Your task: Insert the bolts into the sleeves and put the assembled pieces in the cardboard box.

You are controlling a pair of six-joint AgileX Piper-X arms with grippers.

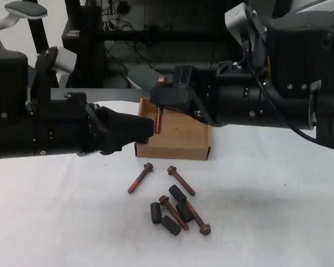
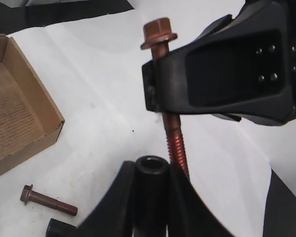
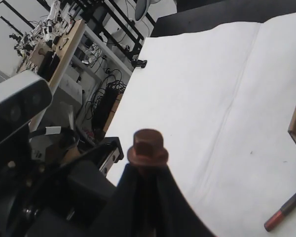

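My right gripper (image 1: 164, 100) is shut on a copper bolt (image 1: 158, 119), which hangs upright, head up, above the near edge of the cardboard box (image 1: 178, 142). In the left wrist view the bolt (image 2: 176, 145) drops its threaded end right beside a black sleeve (image 2: 150, 168), just off its open top. My left gripper (image 2: 152, 190) is shut on that upright sleeve. The right gripper (image 2: 158, 89) clamps the shank under the head. In the right wrist view the bolt head (image 3: 148, 147) sits above my gripper (image 3: 148, 173).
Several loose bolts (image 1: 140, 178) and black sleeves (image 1: 155, 212) lie on the white cloth in front of the box. The box (image 2: 19, 113) is open with nothing in it. Another bolt (image 2: 49, 202) lies near my left gripper. Dark racks and cables stand behind the bench.
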